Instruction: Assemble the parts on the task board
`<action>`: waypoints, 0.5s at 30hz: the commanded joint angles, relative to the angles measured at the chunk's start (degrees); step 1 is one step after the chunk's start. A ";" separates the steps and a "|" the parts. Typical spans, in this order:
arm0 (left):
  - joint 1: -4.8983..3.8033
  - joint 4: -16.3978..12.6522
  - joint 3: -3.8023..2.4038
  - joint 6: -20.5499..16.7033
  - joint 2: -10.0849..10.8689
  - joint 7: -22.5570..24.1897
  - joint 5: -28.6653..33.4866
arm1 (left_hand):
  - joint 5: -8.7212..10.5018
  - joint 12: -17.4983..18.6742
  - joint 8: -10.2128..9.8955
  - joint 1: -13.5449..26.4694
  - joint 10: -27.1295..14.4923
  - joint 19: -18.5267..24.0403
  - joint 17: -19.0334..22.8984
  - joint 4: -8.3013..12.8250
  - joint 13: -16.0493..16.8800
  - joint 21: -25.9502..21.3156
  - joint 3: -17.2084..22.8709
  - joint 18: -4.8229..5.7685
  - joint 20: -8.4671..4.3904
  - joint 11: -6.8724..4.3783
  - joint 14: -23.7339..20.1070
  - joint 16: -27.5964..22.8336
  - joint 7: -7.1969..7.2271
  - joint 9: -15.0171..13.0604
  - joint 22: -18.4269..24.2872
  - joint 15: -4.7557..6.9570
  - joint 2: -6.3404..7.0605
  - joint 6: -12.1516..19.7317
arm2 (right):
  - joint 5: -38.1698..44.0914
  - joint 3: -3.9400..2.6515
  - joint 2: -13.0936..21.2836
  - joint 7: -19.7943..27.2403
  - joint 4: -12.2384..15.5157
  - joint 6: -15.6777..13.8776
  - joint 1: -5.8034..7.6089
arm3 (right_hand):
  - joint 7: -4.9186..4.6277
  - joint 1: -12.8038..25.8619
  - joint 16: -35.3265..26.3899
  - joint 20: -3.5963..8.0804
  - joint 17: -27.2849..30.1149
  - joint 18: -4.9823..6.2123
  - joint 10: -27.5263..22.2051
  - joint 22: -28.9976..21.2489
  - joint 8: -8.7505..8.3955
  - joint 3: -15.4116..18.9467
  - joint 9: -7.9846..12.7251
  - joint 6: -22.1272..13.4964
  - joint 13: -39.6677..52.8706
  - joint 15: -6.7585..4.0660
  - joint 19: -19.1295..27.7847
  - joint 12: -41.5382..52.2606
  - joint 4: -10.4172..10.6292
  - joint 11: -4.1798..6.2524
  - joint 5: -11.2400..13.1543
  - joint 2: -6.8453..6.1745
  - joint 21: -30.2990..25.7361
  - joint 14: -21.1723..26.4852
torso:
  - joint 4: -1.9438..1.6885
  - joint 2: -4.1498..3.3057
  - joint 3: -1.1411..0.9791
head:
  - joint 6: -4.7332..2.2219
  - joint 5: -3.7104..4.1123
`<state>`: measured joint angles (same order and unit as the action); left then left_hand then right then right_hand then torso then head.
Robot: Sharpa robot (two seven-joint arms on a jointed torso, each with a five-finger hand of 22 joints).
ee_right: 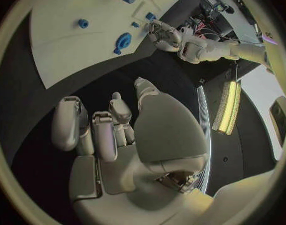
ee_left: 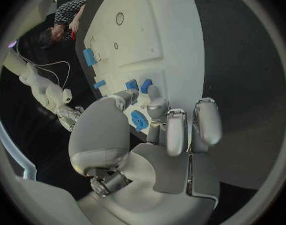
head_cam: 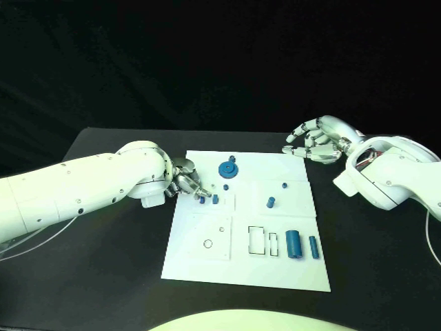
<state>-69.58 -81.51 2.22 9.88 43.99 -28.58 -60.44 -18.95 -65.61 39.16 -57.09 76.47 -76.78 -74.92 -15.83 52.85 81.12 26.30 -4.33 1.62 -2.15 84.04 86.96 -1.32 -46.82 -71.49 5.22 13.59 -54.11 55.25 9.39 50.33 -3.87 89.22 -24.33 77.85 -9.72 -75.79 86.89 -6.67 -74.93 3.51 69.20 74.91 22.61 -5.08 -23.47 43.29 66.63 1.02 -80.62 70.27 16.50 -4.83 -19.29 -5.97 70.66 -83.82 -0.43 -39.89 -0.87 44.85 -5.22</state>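
Risk here: left hand (head_cam: 184, 183) pinches a small blue peg (head_cam: 202, 199) at its fingertips over the board (head_cam: 245, 272); it could slip or jam tilted. Right hand (head_cam: 316, 140) hangs curled, empty, beside the board.

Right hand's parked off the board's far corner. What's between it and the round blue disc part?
Only bare white task board lies between the right hand and the blue disc, as the head view shows; no part sits there.

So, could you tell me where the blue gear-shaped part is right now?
In the head view the gear-shaped part sits on the task board near its far edge, just beyond the left hand.
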 commanded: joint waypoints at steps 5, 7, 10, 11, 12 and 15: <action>0.44 -0.06 0.23 -0.63 0.13 -0.26 -1.15 | 2.55 0.21 -0.44 -0.76 -0.18 -0.03 -8.19 -0.88 0.11 -0.25 -2.41 0.18 0.05 0.01 4.17 -0.19 -0.45 0.12 -0.02 -0.07 -0.40 -0.17 | 0.26 -0.01 0.05 0.68 0.07 0.53 -0.07 | 0.09 0.21 -0.29 0.05 -8.84 0.76 -0.20 4.06 0.38 0.07 0.09 -0.36 -0.06 -0.40 0.49 -0.11 0.07 -0.05 -0.25 -0.06 -0.19 -4.52 | 0.02 -0.04 0.01 | -0.11 0.05; 0.45 -0.11 0.11 -0.90 0.18 -0.15 -0.99 | 3.20 0.15 -0.50 -0.57 -0.14 -0.06 -8.28 -0.90 0.19 -0.24 -2.97 0.19 0.06 0.01 4.19 -0.14 -0.44 0.12 -0.06 -0.08 -0.63 -0.22 | 0.26 -0.01 0.05 0.69 0.05 0.53 -0.07 | 0.09 0.21 -0.29 0.05 -8.84 0.76 -0.20 4.06 0.38 0.07 0.09 -0.36 -0.06 -0.40 0.49 -0.11 0.07 -0.05 -0.25 -0.06 -0.19 -4.52 | 0.02 -0.05 0.02 | -0.12 0.06; 0.45 -0.25 -0.20 -1.76 0.32 0.52 0.06 | 3.41 0.21 -0.52 -0.51 -0.16 0.08 -8.21 -0.91 0.10 -0.35 -3.14 0.14 0.06 0.00 4.17 -0.18 -0.42 0.12 0.15 -0.08 -0.82 -0.25 | 0.26 -0.01 0.04 0.72 0.02 0.52 -0.09 | 0.09 0.21 -0.29 0.05 -8.84 0.76 -0.20 4.06 0.38 0.07 0.09 -0.36 -0.06 -0.40 0.49 -0.11 0.07 -0.05 -0.25 -0.06 -0.19 -4.52 | 0.02 -0.01 0.00 | -0.23 0.01; 0.45 -0.31 -0.33 -2.28 0.40 1.13 0.74 | 3.42 0.30 -0.52 -0.52 -0.21 0.16 -8.09 -0.91 -0.03 -0.41 -3.14 0.12 0.06 0.00 4.14 -0.23 -0.43 0.12 0.25 -0.07 -0.85 -0.25 | 0.26 -0.01 0.04 0.73 0.01 0.51 -0.10 | 0.09 0.21 -0.29 0.05 -8.84 0.76 -0.20 4.06 0.38 0.07 0.09 -0.36 -0.06 -0.40 0.49 -0.11 0.07 -0.05 -0.25 -0.06 -0.19 -4.52 | 0.02 -0.01 0.00 | -0.23 0.01; 0.45 -0.35 -0.43 -2.85 0.48 1.79 1.52 | 3.44 0.53 -0.55 -0.55 -0.36 0.33 -7.79 -0.90 -0.36 -0.53 -3.17 0.06 0.06 0.00 4.06 -0.37 -0.44 0.13 0.49 -0.08 -1.00 -0.21 | 0.26 -0.01 0.05 0.74 0.01 0.50 -0.11 | 0.09 0.21 -0.29 0.05 -8.84 0.76 -0.20 4.06 0.38 0.07 0.09 -0.36 -0.06 -0.40 0.49 -0.11 0.07 -0.05 -0.25 -0.06 -0.19 -4.52 | 0.00 0.00 0.00 | -0.29 0.04; 0.45 -0.49 -0.77 -6.14 0.86 5.58 6.10 | 2.94 4.65 -1.90 -2.57 -3.72 4.02 -3.56 -0.77 -5.66 -3.34 -3.89 -0.97 0.39 0.76 2.77 -2.69 -1.33 0.49 5.41 -0.66 -1.89 1.95 | 0.26 -0.01 0.05 0.77 -0.04 0.44 -0.12 | 0.09 0.26 -0.28 0.05 -8.86 0.76 -0.15 4.06 0.40 0.08 0.12 -0.36 -0.01 -0.40 0.49 -0.06 0.11 -0.05 -0.26 -0.06 -0.22 -4.52 | 0.00 0.02 -0.01 | -0.40 0.13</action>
<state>-69.14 -81.87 1.54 7.75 44.79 -27.13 -59.04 -15.73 -62.05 37.46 -59.09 73.61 -73.74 -74.91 -16.60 48.57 78.54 22.66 -4.34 1.93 -1.61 84.03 84.89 -2.45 -46.42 -67.34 4.96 11.77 -52.68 55.25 9.39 50.37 -3.83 89.15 -24.33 77.77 -9.72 -75.79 86.89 -6.68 -74.92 3.51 69.20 74.90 22.84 -5.08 -23.40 43.28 66.63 1.02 -80.62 70.27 16.50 -4.83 -19.29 -5.97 70.66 -83.82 -0.40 -39.92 -0.87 44.56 -5.18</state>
